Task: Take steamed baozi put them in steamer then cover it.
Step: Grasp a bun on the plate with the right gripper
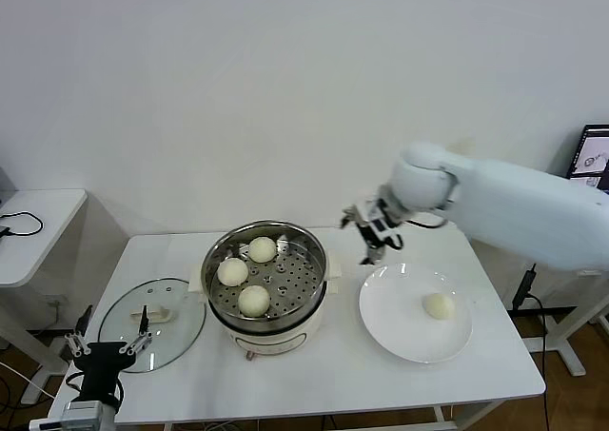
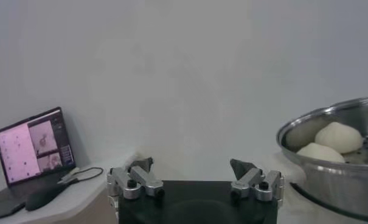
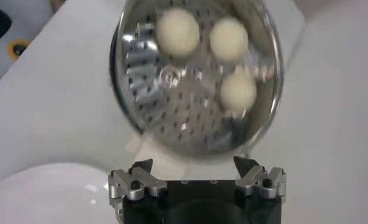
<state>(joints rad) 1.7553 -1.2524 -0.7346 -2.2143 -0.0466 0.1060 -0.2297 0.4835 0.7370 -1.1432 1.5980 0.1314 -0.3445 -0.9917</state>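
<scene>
Three steamed baozi (image 1: 262, 249) (image 1: 232, 271) (image 1: 253, 300) lie on the perforated tray of the steel steamer (image 1: 317, 260) at the table's middle. A single baozi (image 1: 439, 305) rests on the white plate (image 1: 395, 307) to the right. The glass cover (image 1: 176, 309) lies flat on the table left of the steamer. My right gripper (image 1: 365, 238) hangs open and empty in the air between the steamer and the plate's far edge. In the right wrist view this gripper (image 3: 194, 167) looks down on the steamer (image 3: 129, 91). My left gripper (image 1: 107, 345) is open at the table's front left corner, near the cover.
A small white side table (image 1: 38, 222) stands at the far left. At the right edge a screen (image 1: 594, 153) shows, and a separate laptop appears in the left wrist view. The white wall runs behind the table.
</scene>
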